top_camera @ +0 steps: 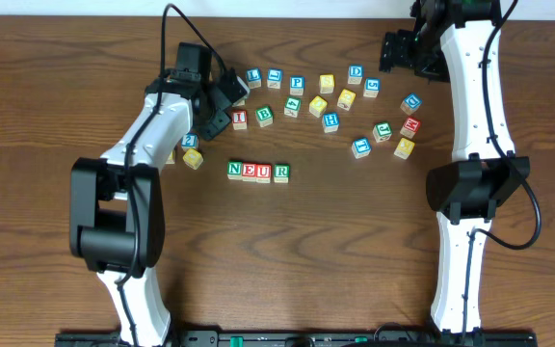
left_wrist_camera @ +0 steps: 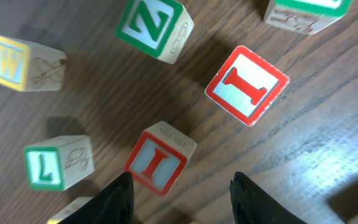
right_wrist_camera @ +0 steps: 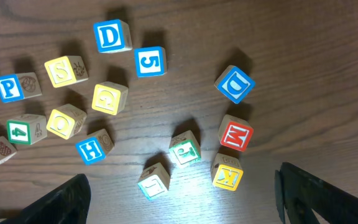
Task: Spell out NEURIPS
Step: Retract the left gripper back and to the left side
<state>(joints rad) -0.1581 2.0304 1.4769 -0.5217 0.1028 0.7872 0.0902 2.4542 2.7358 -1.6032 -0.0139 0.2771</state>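
- Red I block [left_wrist_camera: 157, 162] lies on the bench [top_camera: 355, 251], up-left of the NEUR row [top_camera: 258, 172], just ahead of the left claw [left_wrist_camera: 182, 182] and off-centre towards one of its fingers [left_wrist_camera: 120, 199].
- Left claw: released, empty, the nearer arm.
- Right claw [top_camera: 398, 53]: released, far up-right of the row.

I see the left arm [top_camera: 152, 135] rising from the near edge, forearm angled right, wrist bent. The left pincer [left_wrist_camera: 182, 186] points down, jaws parted, nothing between its fingers [left_wrist_camera: 120, 199]. The right arm [top_camera: 470, 106] stretches to the far edge, wrist turned left. The right pincer [right_wrist_camera: 182, 180] gapes wide, holding nothing; only its fingertips [right_wrist_camera: 67, 199] show.
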